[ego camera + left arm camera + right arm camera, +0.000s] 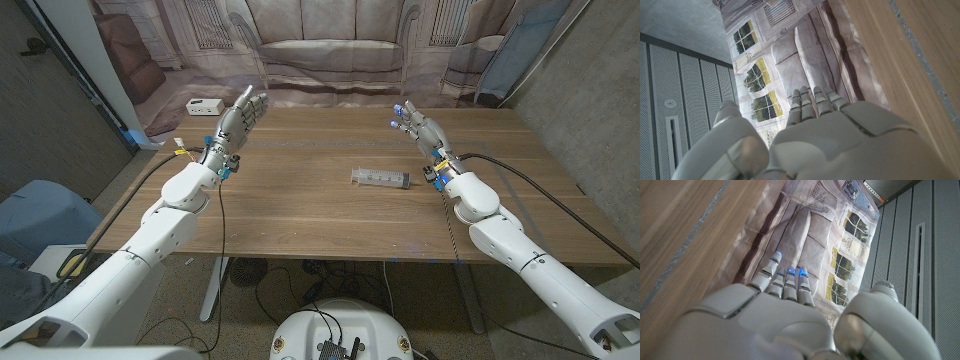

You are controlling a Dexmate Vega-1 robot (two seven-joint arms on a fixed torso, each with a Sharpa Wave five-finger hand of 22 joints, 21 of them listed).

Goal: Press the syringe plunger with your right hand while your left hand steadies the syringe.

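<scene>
Head view: both hands, left and right, hover empty with fingers loosely spread; syringe lies loose, could easily roll if nudged.

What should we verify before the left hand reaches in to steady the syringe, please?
1. Syringe lying free on the wooden table, nothing touching it: ok.
2. Left hand holding nothing, fingers apart: ok.
3. Right hand holding nothing, fingers apart: ok.
4. Bare table between each hand and the syringe: ok.
5. Which end carries the plunger: looks like the end nearer the left hand, but cannot tell for sure.
6. How far the plunger is drawn out: cannot tell.
</scene>
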